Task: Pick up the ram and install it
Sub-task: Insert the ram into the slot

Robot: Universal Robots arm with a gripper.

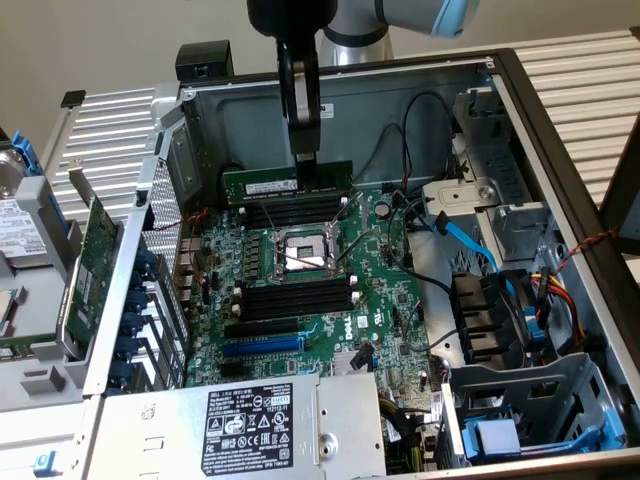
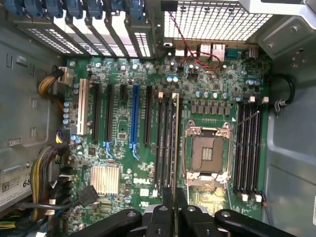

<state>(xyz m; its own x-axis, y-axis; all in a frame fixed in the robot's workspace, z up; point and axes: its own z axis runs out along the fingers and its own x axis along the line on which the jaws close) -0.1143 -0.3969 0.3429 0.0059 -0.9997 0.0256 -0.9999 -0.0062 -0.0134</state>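
The ram (image 1: pixel 288 183), a long thin green stick with a white sticker, hangs level inside the open computer case, with my gripper (image 1: pixel 305 172) shut on its upper edge near the middle. It is just above the black memory slots (image 1: pixel 295 212) behind the CPU socket (image 1: pixel 303 250); I cannot tell whether it touches them. In the wrist view the ram (image 2: pixel 175 143) shows edge-on, running out from between my fingers (image 2: pixel 167 210). There it lines up over the memory slots (image 2: pixel 163 143) beside the CPU socket (image 2: pixel 207 154). A second bank of slots (image 2: pixel 248 148) lies on the socket's other side.
A wider green expansion card (image 1: pixel 95 255) leans outside the case on the exterior view's left. The power supply (image 1: pixel 250 420) sits at the front, with fans (image 1: pixel 500 320) and a blue cable (image 1: pixel 470 240) on the right. Black wires (image 1: pixel 410 150) hang near the case's back wall.
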